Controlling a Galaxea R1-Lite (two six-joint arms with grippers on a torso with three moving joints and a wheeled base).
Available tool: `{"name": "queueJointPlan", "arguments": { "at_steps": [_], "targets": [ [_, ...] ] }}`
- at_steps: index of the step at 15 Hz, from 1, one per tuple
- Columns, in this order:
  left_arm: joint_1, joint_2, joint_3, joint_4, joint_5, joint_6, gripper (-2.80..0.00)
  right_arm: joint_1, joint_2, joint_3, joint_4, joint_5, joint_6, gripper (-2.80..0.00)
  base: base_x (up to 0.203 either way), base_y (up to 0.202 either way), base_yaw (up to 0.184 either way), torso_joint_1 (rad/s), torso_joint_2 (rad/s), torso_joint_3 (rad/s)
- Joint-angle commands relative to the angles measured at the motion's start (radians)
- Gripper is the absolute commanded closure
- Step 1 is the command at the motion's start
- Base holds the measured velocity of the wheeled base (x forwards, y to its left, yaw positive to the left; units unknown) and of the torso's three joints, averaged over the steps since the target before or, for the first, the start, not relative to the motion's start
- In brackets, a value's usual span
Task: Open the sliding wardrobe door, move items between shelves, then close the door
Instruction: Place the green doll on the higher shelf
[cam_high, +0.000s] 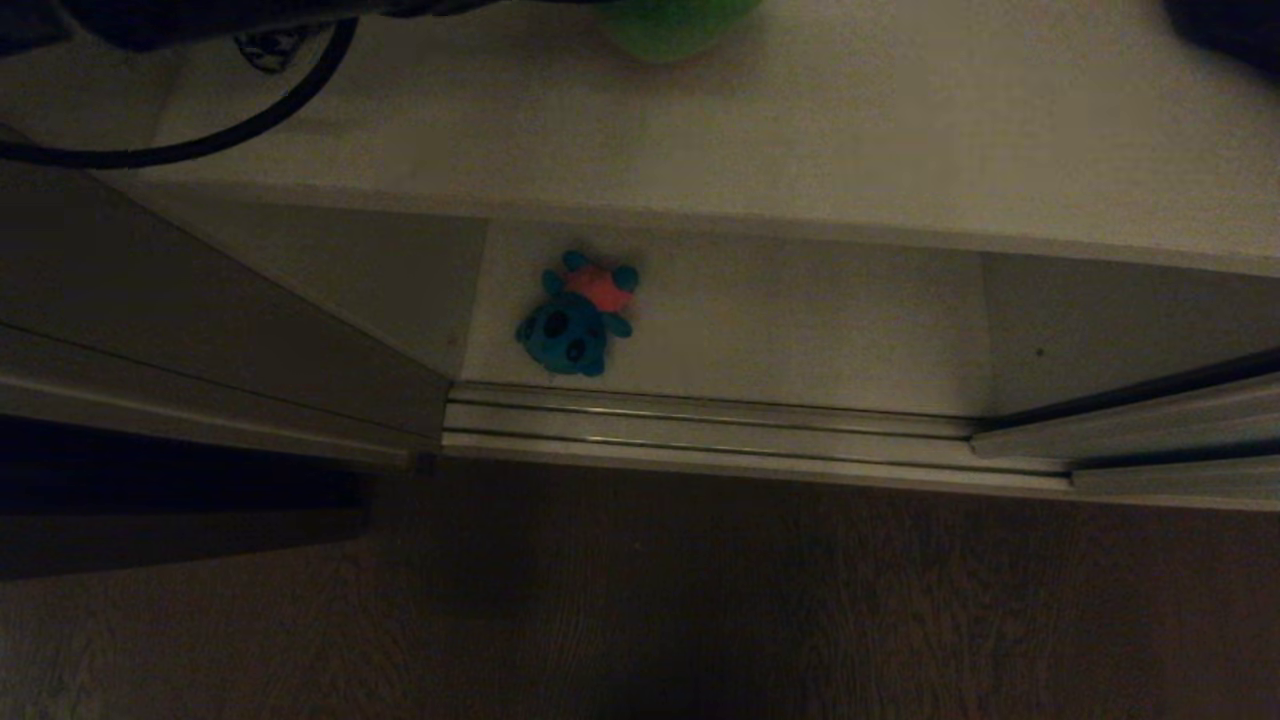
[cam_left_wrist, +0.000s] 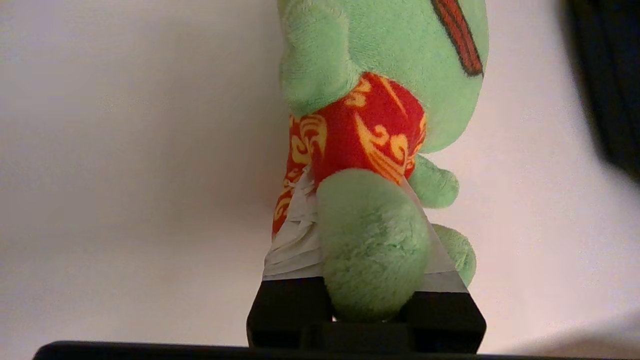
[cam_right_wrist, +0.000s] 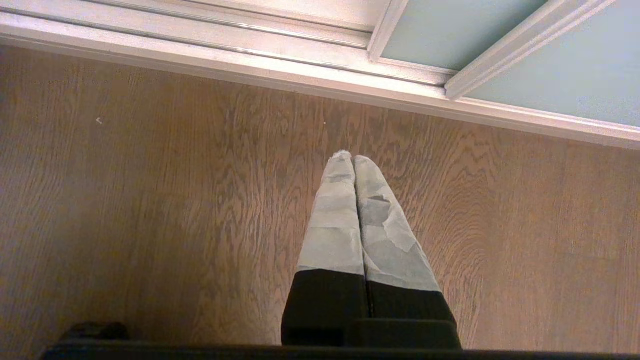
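Nearest to the robot is the wooden floor, brown with a clear grain. The right pincer hangs over this floor, well apart from the shelves; its two tape-wrapped fingers are pressed together along their length, and nothing is between them.

Beyond the floor runs the ribbed silvery floor track. On the right, the sliding wardrobe door, a pale grey-green panel with a light frame edge, stands on the track, and the middle of the wardrobe is open.

Just behind the track lies the lower shelf, an off-white board. The teal plush toy with a pink-red patch lies on it, toward the left part of the opening and near the track.

One step higher and farther back is the upper shelf. The left pincer is over this board, and it is closed tight on the green frog plush toy, with a finger on each side of the toy's body and red patterned cloth. In the head view only a blurred green piece of the toy shows at the top edge. A black cable loops over the left part of the upper shelf.
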Motion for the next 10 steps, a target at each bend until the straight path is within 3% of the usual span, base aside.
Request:
{"name": "queueJointPlan", "arguments": {
  "at_steps": [1, 10],
  "targets": [
    [0.005, 0.076, -0.09, -0.002, 0.035, 0.004, 0.0, 0.0, -0.001, 0.001, 0.0, 0.001, 0.0, 0.0, 0.0, 0.0, 0.0, 0.0, 0.0, 0.0],
    [0.12, 0.064, -0.092, -0.003, 0.071, 0.017, 0.0, 0.0, -0.001, 0.001, 0.0, 0.001, 0.0, 0.0, 0.0, 0.0, 0.0, 0.0, 0.0, 0.0]
  ]
}}
